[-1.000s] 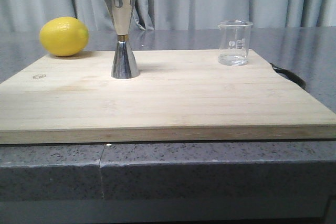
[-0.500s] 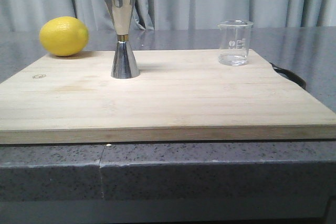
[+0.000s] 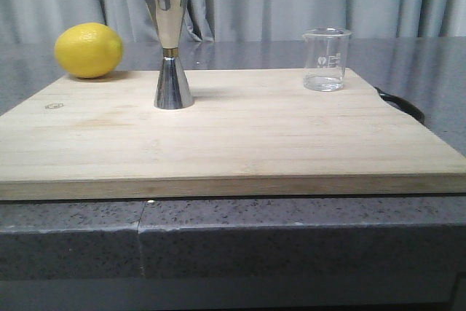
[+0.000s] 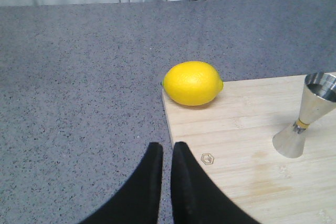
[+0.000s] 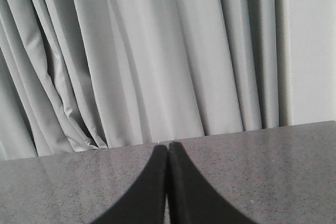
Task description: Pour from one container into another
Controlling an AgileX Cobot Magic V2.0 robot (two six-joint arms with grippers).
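Observation:
The clear glass beaker [image 3: 325, 60] stands upright at the far right of the wooden board [image 3: 240, 136]; whether it holds liquid is hard to tell. The steel hourglass jigger [image 3: 170, 45] stands upright at the board's far left-centre, and also shows in the left wrist view [image 4: 307, 124]. Neither gripper appears in the front view. My left gripper [image 4: 167, 145] hovers over the board's left edge, short of the jigger, fingers nearly together and holding nothing. My right gripper [image 5: 168, 145] is shut and empty, facing the curtain over the grey counter; the beaker is out of its view.
A yellow lemon [image 3: 88, 50] rests at the board's far left corner, left of the jigger, and shows as the lemon [image 4: 192, 83] ahead of the left fingers. A black curved object [image 3: 400, 103] pokes out at the board's right edge. Grey speckled counter [image 4: 79, 77] surrounds the board; curtains hang behind.

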